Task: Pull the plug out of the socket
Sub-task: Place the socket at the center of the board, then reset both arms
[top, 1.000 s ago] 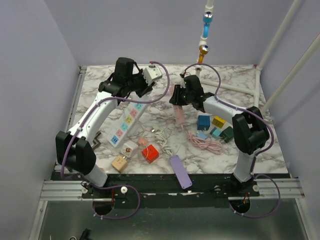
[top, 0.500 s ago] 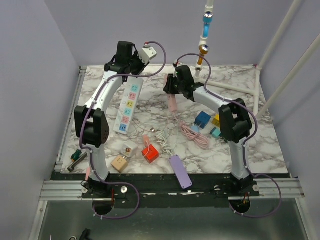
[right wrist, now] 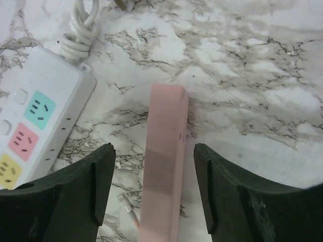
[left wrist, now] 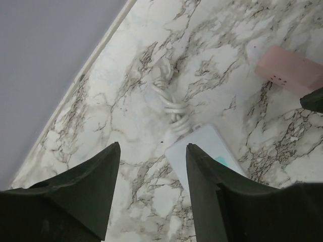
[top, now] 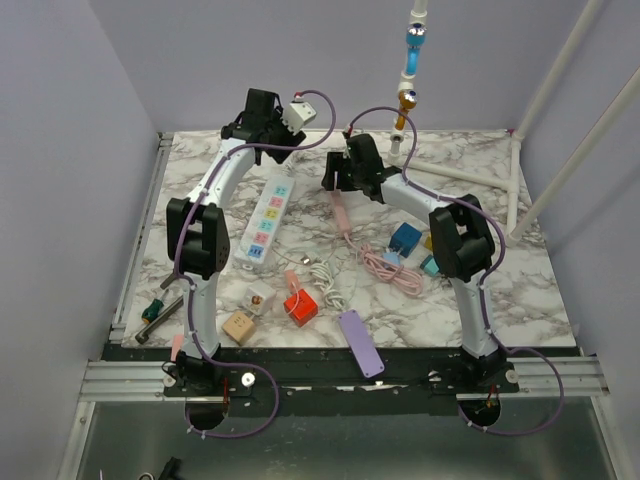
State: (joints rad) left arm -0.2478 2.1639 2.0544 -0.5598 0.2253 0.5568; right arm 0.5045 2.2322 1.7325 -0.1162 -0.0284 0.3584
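Note:
A white power strip (top: 268,215) with coloured sockets lies left of centre; the sockets that show hold no plug. Its cord end shows in the left wrist view (left wrist: 202,147) and its side in the right wrist view (right wrist: 35,118). My left gripper (top: 262,125) (left wrist: 152,146) is open and empty above the marble just beyond that cord end. A pink strip (top: 343,212) (right wrist: 164,176) lies beside the white one. My right gripper (top: 335,180) (right wrist: 154,146) is open, its fingers astride the pink strip's far end without closing on it.
A coiled pink cable (top: 395,270) and blue, yellow and dark cubes (top: 425,250) lie at the right. A red adapter (top: 300,306), tan cube (top: 238,326), white plug (top: 260,296) and purple strip (top: 360,342) sit near the front. A screwdriver (top: 155,315) lies at the left edge.
Both grippers moved toward the back of the table. The pink strip shifted back-left along with the right gripper. The white strip now lies a little farther back.

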